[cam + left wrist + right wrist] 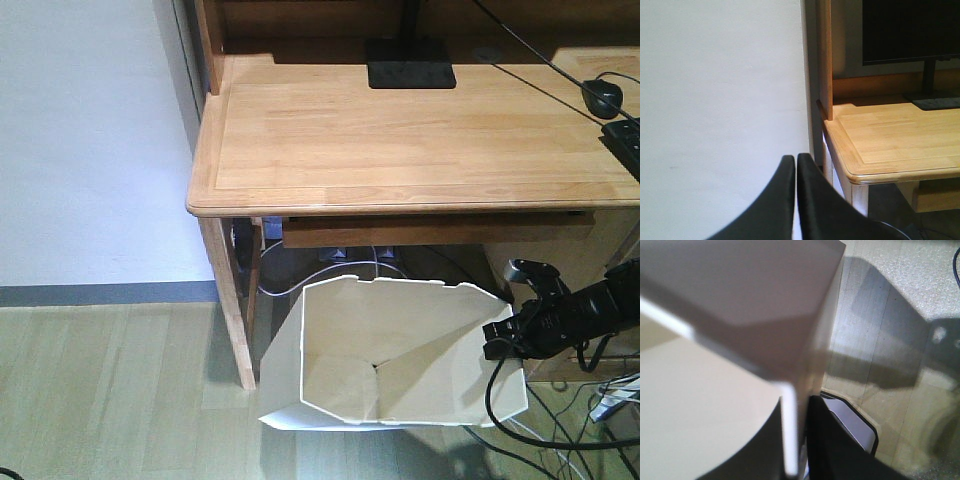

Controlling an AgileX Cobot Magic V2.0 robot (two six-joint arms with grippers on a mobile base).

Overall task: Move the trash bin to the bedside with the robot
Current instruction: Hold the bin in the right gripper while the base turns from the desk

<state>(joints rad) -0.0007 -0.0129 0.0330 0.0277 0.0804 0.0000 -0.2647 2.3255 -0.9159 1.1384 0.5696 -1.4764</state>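
Observation:
The white trash bin [400,330] hangs from my right gripper above the wood floor just in front of the desk, tipped so its cream inside faces the front camera. My right gripper [500,335], black with a trailing cable, sits at the bin's right rim. In the right wrist view the gripper [799,440] is shut on the thin bin wall [715,390], one finger inside and one outside. My left gripper [796,162] is shut on nothing, raised before a white wall beside the desk corner. The bedside is out of view.
A light wooden desk [400,150] carries a monitor base [410,70], a mouse [602,97] and a keyboard [625,145]. Its leg [232,310] stands left of the bin. Loose cables [590,420] lie on the floor at the right. A white wall [90,140] closes the left.

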